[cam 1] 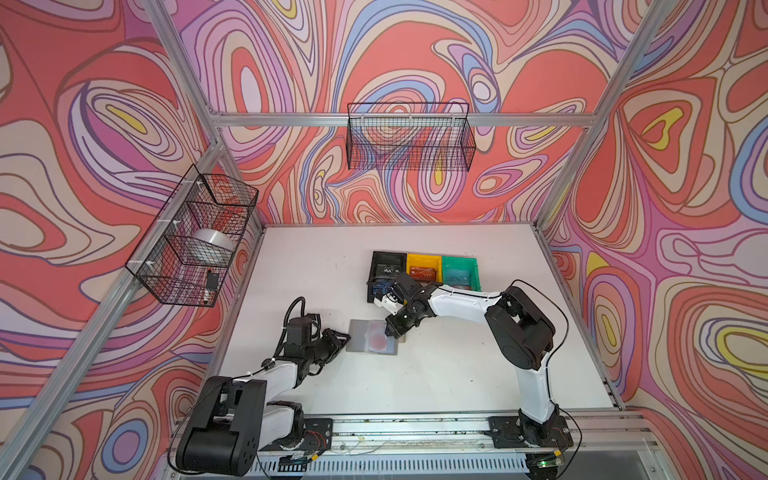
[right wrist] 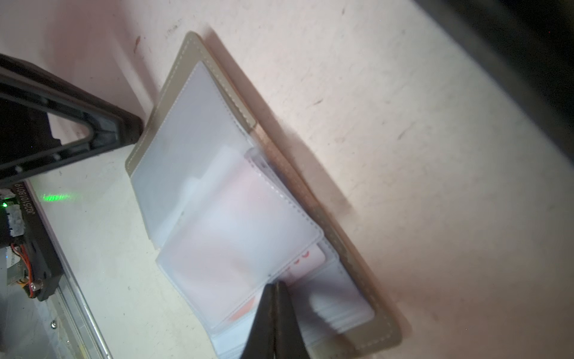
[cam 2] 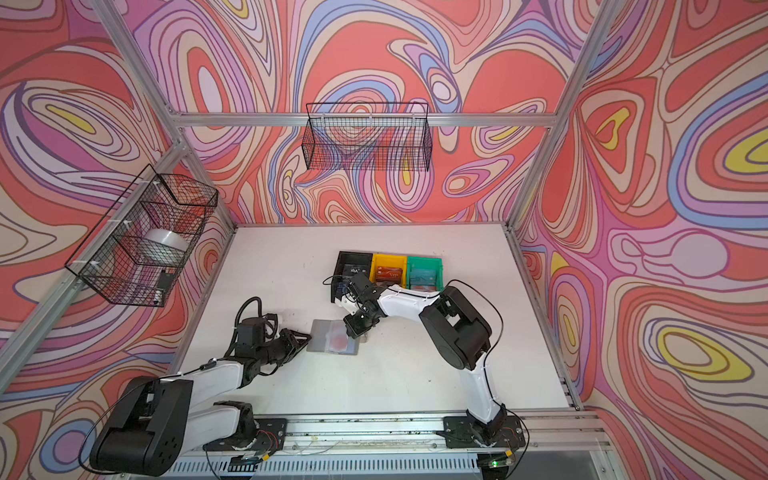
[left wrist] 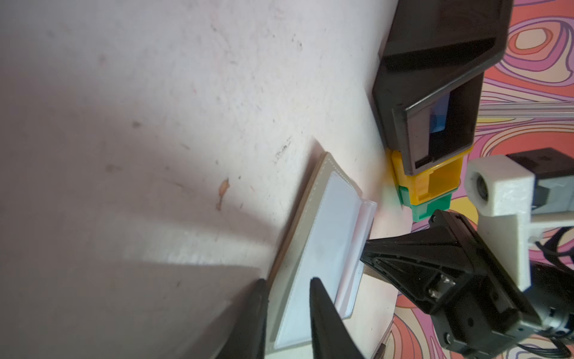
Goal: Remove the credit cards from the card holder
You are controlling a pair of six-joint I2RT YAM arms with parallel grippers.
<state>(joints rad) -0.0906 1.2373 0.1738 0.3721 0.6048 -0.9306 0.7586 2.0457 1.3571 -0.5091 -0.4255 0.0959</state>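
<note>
On the white table (cam 1: 299,266), about midway between my two arms, the card holder (cam 1: 359,336) (cam 2: 322,336) lies flat and open, sleeves facing up. Its long axis runs left to right in both top views, slightly skewed, and its fold runs front to back. I count one holder. I can see only one credit card in it, a pale card (cam 1: 377,338) (cam 2: 338,338) with a red circle, under a clear sleeve on the right half (any others are hidden from me).

The left gripper (cam 1: 347,336) (left wrist: 289,281) sits at the holder's left edge with its jaws apart. In the left wrist view one fingertip (left wrist: 321,304) is over the sleeve and the other is just off the grey cover's edge.

The right gripper (cam 1: 390,334) (right wrist: 276,283) is over the right half, its two fingers pressed together. In the right wrist view the tips meet at the edge of a clear sleeve leaf, right beside the pale card (right wrist: 306,264). I cannot tell whether anything thin is caught between them.

Behind the holder, three bins stand touching in a row: a black bin (cam 1: 374,254), a yellow bin (cam 1: 424,256) and a green bin (cam 1: 459,259). Two wire baskets (cam 1: 409,137) hang on the walls.
</note>
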